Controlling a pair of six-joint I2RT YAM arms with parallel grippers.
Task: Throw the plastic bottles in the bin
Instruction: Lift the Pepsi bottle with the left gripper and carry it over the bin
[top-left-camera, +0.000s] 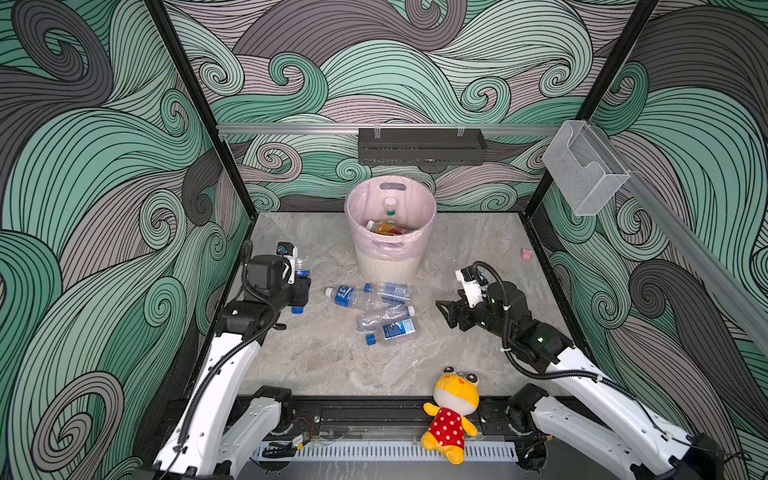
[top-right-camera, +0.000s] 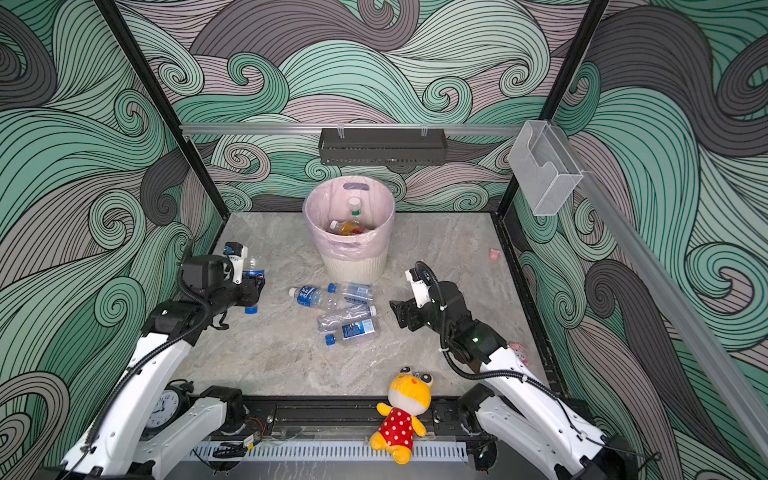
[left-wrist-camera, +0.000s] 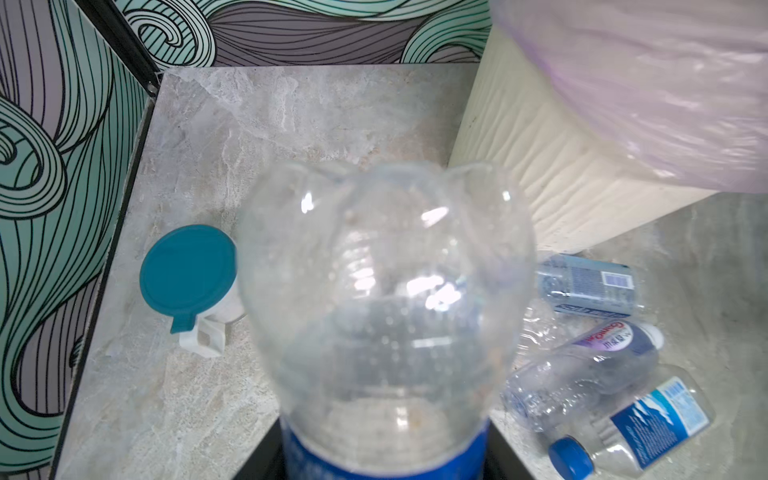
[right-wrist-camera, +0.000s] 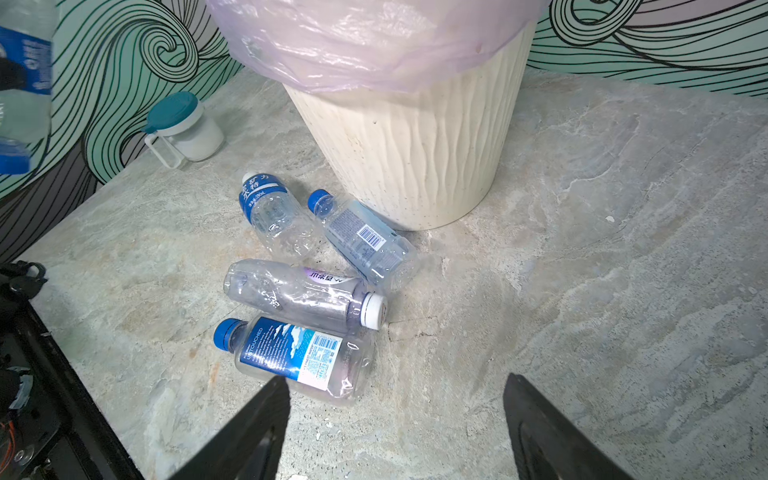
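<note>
Firmly, the left gripper (top-left-camera: 301, 287) clamps a blue-labelled clear bottle (left-wrist-camera: 386, 291); the right gripper (right-wrist-camera: 397, 379) hangs spread, holding nothing

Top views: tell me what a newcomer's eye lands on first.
The pink-lined bin at the back of the table, an amber bottle inside. In front of it, four clear bottles lie in a heap, and the left jaws grip another bottle. A yellow frog toy sits at the front edge.

**Print on the Loose Bottles**

Near bottle (right-wrist-camera: 299, 357), blue cap: "UNTOUCHED" runs along its blue label, with a barcode beside it; far-left bottle (right-wrist-camera: 266, 203): white Chinese characters on blue, too small to read; far-right bottle (right-wrist-camera: 365, 237): barcode, fine print illegible.
</note>
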